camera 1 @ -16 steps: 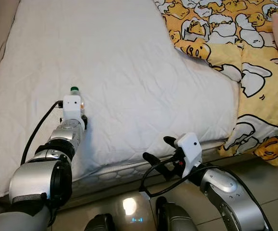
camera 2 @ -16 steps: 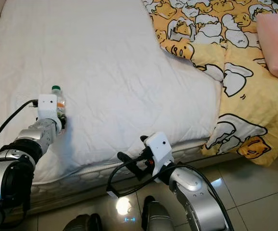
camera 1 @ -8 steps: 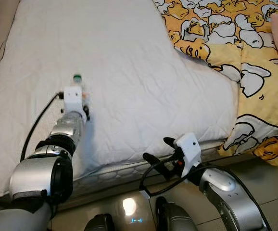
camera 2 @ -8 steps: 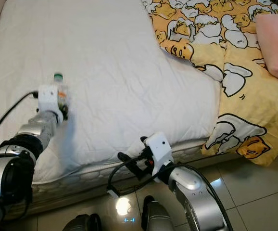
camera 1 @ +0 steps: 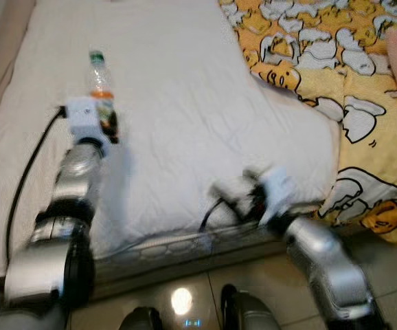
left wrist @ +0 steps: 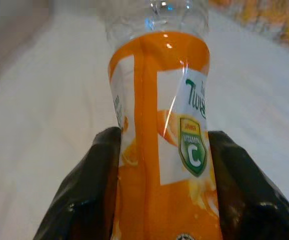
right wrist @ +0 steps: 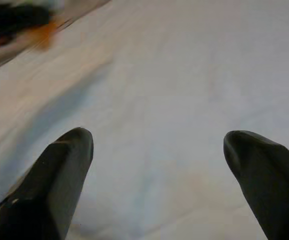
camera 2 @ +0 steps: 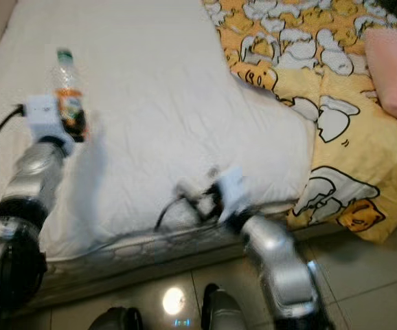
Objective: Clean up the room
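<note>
The bottle [camera 1: 100, 86] stands upright, green cap up, clamped at its orange label between the left gripper [left wrist: 164, 200]'s fingers, held above the left part of the white mattress [camera 1: 185, 103]. The right gripper [right wrist: 157, 165], fingers spread and empty, hovers over the mattress's near edge, well to the right.

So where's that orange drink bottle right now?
The bottle is upright in the left gripper, held above the white mattress on the robot's left side.
</note>
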`<state>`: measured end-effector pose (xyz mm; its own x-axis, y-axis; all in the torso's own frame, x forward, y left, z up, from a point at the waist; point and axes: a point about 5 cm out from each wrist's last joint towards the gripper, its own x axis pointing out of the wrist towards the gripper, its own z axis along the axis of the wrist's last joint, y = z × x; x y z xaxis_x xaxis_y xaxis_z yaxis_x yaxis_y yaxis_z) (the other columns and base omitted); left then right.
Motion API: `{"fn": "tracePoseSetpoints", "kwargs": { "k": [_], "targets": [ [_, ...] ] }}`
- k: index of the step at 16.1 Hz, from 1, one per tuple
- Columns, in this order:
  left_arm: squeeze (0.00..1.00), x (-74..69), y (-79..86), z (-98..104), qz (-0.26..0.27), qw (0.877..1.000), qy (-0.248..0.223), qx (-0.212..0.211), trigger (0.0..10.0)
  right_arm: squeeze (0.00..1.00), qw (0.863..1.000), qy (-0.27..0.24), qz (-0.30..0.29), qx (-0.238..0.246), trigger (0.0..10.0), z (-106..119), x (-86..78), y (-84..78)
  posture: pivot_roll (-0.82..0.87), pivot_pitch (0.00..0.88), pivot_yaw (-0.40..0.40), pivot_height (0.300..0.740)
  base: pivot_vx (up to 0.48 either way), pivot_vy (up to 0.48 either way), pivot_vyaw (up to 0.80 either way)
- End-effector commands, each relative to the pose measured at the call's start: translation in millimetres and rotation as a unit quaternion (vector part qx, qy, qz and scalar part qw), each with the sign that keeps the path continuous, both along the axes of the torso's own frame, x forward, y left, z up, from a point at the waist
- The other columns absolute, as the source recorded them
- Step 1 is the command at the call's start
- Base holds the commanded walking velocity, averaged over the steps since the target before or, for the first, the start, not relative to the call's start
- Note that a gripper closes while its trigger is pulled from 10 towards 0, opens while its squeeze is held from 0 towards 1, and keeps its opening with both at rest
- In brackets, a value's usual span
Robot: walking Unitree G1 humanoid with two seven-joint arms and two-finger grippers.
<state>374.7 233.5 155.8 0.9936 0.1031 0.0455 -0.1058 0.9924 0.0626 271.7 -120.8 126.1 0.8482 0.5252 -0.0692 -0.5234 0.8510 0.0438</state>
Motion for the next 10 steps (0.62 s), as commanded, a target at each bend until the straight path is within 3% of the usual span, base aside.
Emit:
{"fn": "tracePoseSetpoints", "kwargs": {
  "k": [1,2,3,4,7,8,10],
  "targets": [
    [0.0,-3.5,-3.2,10.3,-0.016,0.999,-0.038,0.012,0.0,0.0,0.999,0.0,-0.034,0.008,10.0,-2.4,4.0,-8.1,-0.15,0.116,-0.003,0.74,0.0,0.0,0.0],
    [0.0,-7.7,-7.3,10.5,-0.026,0.998,-0.05,0.016,0.0,0.0,0.999,-0.006,-0.05,0.01,10.0,-0.7,7.8,-10.7,-0.15,0.113,-0.004,0.74,0.0,0.0,0.0],
    [0.0,-14.7,-13.4,9.8,-0.035,0.997,-0.062,0.012,0.9,0.0,0.997,-0.013,-0.07,0.014,10.0,1.5,11.9,-14.1,-0.15,0.107,-0.008,0.74,0.0,0.0,0.0],
    [0.0,-22.5,-19.1,9.4,-0.04,0.996,-0.078,0.001,10.0,0.0,0.994,-0.025,-0.101,0.017,10.0,4.4,16.9,-19.4,-0.14,0.102,-0.013,0.74,0.0,0.0,0.0],
    [0.0,-56.2,-21.5,-5.1,-0.008,0.995,-0.097,-0.015,10.0,0.0,0.981,-0.082,-0.177,-0.012,10.0,7.8,22.4,-30.4,-0.14,0.082,-0.015,0.74,0.0,0.0,0.0],
    [0.0,-61.5,-20.7,-9.7,-0.008,0.995,-0.094,-0.013,10.0,0.0,0.979,-0.093,-0.179,-0.019,10.0,6.9,20.9,-29.4,-0.14,0.08,-0.015,0.74,0.0,0.0,0.0],
    [0.0,-67.7,-22.2,-16.4,0.008,0.996,-0.084,0.007,10.0,0.0,0.978,-0.097,-0.183,-0.031,10.0,-0.7,21.0,-26.5,-0.13,0.072,-0.017,0.74,0.0,-0.471,0.0]
  ]
}}
